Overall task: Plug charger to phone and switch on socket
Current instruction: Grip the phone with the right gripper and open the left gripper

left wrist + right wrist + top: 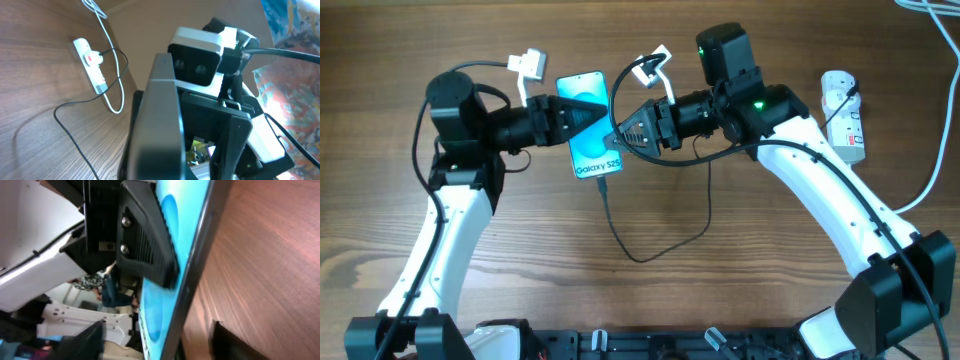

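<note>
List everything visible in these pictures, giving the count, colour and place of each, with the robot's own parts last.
phone: one, turquoise screen, centre-left, held in the left gripper.
charger: one, thin black cable, looping over the table from the phone's lower end.
socket: one, white with red marks, far right.
white cable: one, white, along the right edge near the socket.
table: one, brown wood, beneath everything.
left arm: one, white and black, left side.
right arm: one, white and black, right side.
left gripper: one, black, shut on the phone.
right gripper: one, black, open at the phone's right edge.
</note>
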`<state>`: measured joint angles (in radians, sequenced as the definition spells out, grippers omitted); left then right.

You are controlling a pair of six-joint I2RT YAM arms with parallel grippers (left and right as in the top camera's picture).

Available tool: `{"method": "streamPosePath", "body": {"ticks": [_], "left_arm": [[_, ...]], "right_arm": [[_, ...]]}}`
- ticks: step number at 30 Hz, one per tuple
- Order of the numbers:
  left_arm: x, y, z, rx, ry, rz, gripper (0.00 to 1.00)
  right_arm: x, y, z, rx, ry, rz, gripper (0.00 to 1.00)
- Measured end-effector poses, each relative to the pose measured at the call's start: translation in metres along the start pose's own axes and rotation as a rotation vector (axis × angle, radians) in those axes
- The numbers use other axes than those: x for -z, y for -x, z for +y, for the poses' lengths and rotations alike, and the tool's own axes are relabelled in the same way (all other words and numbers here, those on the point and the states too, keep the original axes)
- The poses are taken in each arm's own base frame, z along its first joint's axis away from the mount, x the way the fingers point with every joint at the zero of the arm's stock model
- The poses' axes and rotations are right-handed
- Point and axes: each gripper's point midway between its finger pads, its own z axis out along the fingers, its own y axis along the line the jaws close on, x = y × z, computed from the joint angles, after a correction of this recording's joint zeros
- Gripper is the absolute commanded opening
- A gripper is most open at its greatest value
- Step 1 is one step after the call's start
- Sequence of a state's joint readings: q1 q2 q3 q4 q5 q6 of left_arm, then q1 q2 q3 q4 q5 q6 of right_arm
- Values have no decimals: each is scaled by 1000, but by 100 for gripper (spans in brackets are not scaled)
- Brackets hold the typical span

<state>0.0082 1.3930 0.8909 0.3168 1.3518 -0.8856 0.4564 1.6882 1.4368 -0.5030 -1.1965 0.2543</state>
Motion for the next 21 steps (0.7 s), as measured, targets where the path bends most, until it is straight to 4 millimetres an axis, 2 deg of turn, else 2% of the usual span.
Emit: {"method": "streamPosePath", "body": {"ticks": [3, 6, 9, 11, 12, 16, 17, 19, 21], "left_arm": [[-7, -3, -4, -14, -10, 12, 4], [-8, 1, -8, -40, -16, 3, 4], [-8, 1, -8, -35, -15, 1, 4], [-8, 1, -8, -34, -15, 1, 4], [-8, 0, -8, -32, -17, 5, 4], [-7, -4, -21, -119, -52, 39, 6], [-7, -4, -21, -119, -52, 40, 11], [-7, -4, -21, -113, -50, 38, 31], [-7, -2, -18, -87, -39, 25, 37]], "right_arm": [[0, -1, 1, -3, 4, 4, 51], [-1, -3, 0, 16, 5, 6, 24], [-6, -9, -1, 12, 13, 22, 23], [-13, -14, 4, 32, 26, 40, 14], [-16, -15, 5, 43, 29, 47, 6], [-17, -19, 14, 18, 84, 62, 4], [-17, -19, 15, 20, 87, 62, 4], [-17, -18, 14, 30, 82, 59, 4], [-18, -16, 10, 49, 58, 51, 4]]}}
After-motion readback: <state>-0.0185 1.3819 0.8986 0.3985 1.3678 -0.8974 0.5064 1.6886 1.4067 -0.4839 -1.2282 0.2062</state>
